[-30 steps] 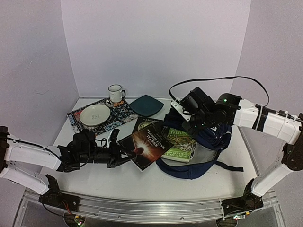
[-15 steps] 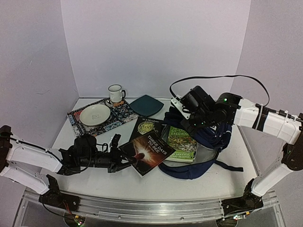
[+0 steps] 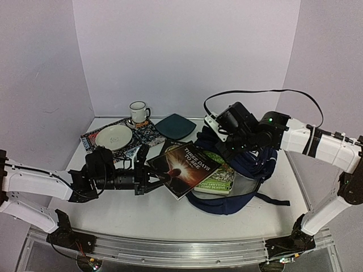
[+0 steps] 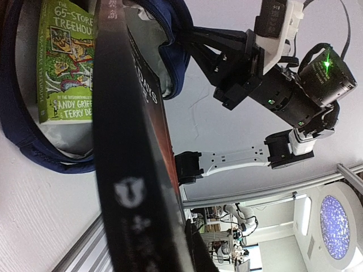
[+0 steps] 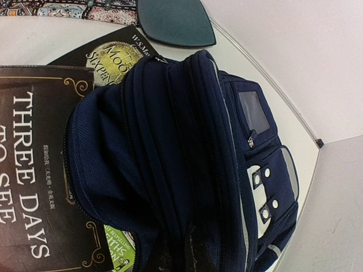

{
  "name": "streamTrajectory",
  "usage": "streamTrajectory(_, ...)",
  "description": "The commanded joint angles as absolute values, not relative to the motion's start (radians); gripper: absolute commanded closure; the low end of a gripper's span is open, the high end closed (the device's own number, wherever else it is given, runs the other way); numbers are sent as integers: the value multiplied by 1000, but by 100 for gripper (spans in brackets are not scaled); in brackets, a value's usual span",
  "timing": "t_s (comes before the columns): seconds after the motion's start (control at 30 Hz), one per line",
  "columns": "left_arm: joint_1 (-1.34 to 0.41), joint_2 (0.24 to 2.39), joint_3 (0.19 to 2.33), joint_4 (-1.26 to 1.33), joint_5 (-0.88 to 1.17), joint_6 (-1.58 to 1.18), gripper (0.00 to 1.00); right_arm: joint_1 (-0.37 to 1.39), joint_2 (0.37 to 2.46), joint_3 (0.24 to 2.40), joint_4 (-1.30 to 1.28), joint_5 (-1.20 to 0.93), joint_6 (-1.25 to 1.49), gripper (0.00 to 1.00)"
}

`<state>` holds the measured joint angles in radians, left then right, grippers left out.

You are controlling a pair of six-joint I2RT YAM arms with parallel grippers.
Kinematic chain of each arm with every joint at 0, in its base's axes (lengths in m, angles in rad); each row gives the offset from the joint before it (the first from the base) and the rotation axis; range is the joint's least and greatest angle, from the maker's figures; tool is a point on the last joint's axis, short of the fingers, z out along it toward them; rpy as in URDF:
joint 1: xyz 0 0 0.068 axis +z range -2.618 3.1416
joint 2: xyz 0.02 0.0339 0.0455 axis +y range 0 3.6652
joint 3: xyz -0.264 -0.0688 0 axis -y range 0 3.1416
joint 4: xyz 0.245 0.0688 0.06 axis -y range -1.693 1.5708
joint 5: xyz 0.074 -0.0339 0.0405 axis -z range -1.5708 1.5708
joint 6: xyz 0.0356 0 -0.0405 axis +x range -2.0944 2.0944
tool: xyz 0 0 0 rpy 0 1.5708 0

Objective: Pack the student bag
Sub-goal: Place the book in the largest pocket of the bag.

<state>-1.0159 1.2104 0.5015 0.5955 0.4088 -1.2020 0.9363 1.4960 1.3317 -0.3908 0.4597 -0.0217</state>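
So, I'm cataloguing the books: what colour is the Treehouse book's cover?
The Treehouse book is bright green with pale lettering, clearest in the left wrist view.

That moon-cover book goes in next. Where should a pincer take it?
The moon-cover book lies flat, its near part hidden by the held book. So likely take its bare far corner near the teal plate, coming from the left.

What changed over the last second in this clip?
The left gripper, shut on the dark book, lifted it and carried it right toward the open bag, now overlapping the green book. The right gripper kept holding the bag open; mug and plate stayed.
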Motion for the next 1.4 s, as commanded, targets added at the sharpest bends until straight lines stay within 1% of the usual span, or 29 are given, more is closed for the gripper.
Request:
streamTrajectory(0.0,-1022,1180,584,740,460,-1153,100,946,1429,1338,-238,437,16,100)
streamTrajectory(0.33,-1020,1396,559,762,434,-1173,100,946,1415,1331,-219,361,65,100)
streamTrajectory(0.57,-1020,1548,546,812,428,-1271,100,946,1407,1322,-208,322,99,100)
streamTrajectory(0.77,-1023,1589,543,867,389,-1328,100,946,1402,1313,-192,285,110,100)
streamTrajectory(0.9,-1024,1606,604,876,323,-1344,100,947,1402,1297,-178,250,134,100)
streamTrajectory(1.1,-1033,1721,752,885,250,-1390,100,948,1388,1257,-150,216,183,100)
streamTrajectory(1.37,-1081,1837,863,892,54,-1436,100,949,1363,1216,-135,201,202,100)
